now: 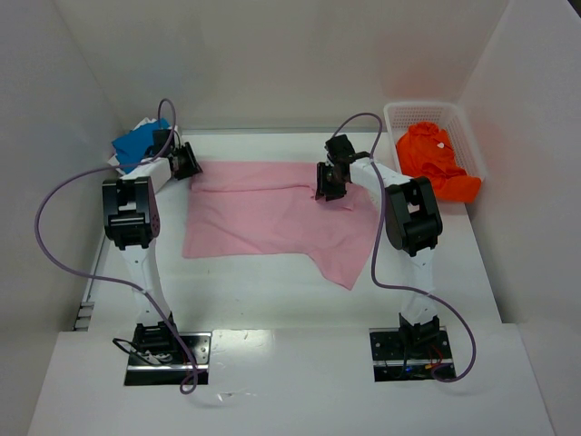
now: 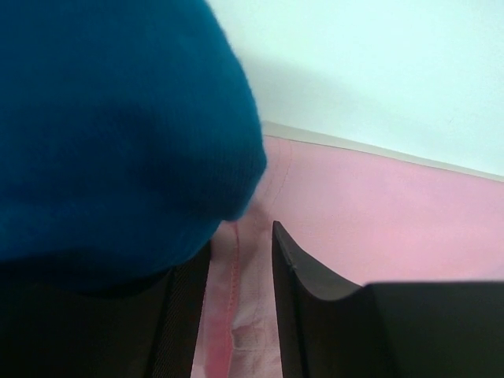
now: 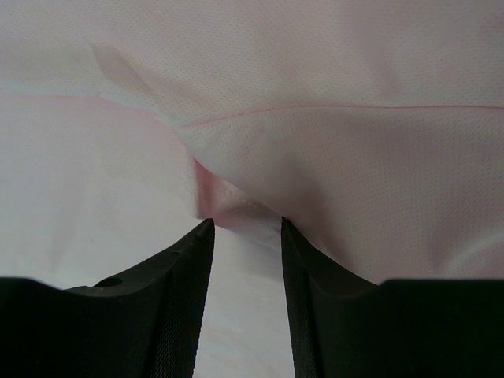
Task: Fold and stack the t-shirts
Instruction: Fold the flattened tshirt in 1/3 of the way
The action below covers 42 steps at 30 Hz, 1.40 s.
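Top external view: left pincer and right pincer, both narrowly parted, sit at the far edge of a light pink t-shirt spread on the table.

One shirt lies spread across the middle of the worktop. A second shirt sits bunched in the far left corner. A third shirt lies in the basket at the far right. The left hand is at the spread shirt's far left corner, and the right hand is above its far right part.
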Tool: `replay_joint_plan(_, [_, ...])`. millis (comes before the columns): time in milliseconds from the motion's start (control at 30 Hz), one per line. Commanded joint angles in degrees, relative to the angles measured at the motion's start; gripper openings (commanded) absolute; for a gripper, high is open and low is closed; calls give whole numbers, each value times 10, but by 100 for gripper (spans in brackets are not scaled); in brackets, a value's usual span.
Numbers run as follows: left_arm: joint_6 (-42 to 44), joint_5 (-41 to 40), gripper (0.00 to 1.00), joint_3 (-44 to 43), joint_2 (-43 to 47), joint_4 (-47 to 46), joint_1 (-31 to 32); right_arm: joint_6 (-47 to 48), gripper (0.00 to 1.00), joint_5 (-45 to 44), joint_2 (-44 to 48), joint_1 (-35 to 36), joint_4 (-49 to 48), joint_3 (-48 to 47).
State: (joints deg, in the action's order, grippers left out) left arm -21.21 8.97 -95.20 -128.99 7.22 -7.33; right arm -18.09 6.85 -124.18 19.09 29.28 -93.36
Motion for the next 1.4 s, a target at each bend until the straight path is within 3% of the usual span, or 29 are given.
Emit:
replay_joint_plan(0, [1, 18, 44, -10, -15, -24, -3, 10, 46, -17, 26, -3, 15, -11])
replay_joint_plan(200, [-17, 47, 44, 28, 9, -91, -3, 16, 46, -17, 26, -8, 20, -11])
replay_joint_plan(533, [-55, 126, 65, 37, -1, -145, -25, 16, 46, -27, 32, -8, 20, 5])
replay_joint_plan(667, [-55, 137, 65, 37, -1, -150, -30, 16, 46, -32, 32, -8, 20, 5])
replay_joint_plan(833, [-66, 137, 54, 37, -1, -150, -36, 16, 46, -32, 37, -8, 20, 11])
replay_joint_plan(1033, [-72, 85, 53, 48, 10, -144, -36, 16, 46, -43, 42, -8, 20, 21])
replay_joint_plan(1367, [-47, 117, 70, 43, 23, -139, -36, 16, 46, -43, 54, -8, 20, 21])
